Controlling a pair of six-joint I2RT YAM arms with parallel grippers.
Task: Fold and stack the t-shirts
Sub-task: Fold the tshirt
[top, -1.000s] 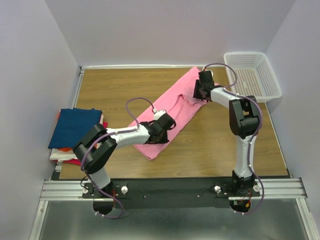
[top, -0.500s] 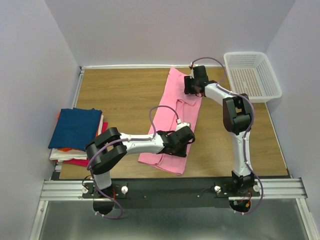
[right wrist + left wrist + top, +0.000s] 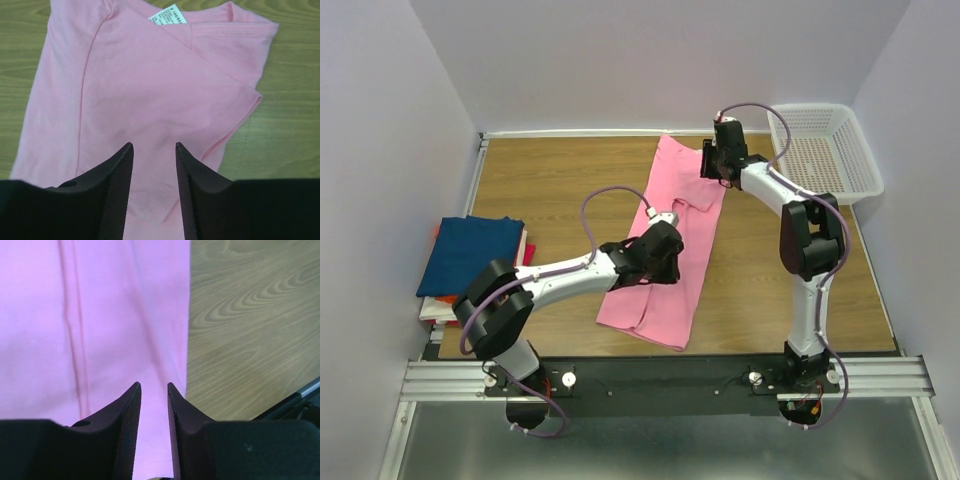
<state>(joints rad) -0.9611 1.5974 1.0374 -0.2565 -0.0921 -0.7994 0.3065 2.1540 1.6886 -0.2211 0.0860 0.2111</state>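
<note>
**Two robot arms hover over a pink t-shirt folded into a long strip**

A bright pink t-shirt [image 3: 670, 300] lies flat on a wooden surface [image 3: 550, 180]. It is folded lengthwise into a narrow strip. The strip runs from the middle of the far edge almost to the near edge, leaning slightly to the left as it nears the near edge.

The left end effector [image 3: 154, 386] hangs over the middle of the strip, close to the shirt's long edge. Its two dark fingers stand a narrow gap apart with nothing between them. The right end effector [image 3: 154, 146] is above the collar end, by the far edge. Its fingers are wider apart and also hold nothing. Below them, the sleeves are folded inward and a small white label [image 3: 167, 15] shows at the neckline.

At the left edge sits a stack of folded shirts [image 3: 450, 310], with a dark blue t-shirt [image 3: 470, 255] on top. A white mesh basket [image 3: 808, 107] rests in the far right corner, just beside the right arm.
</note>
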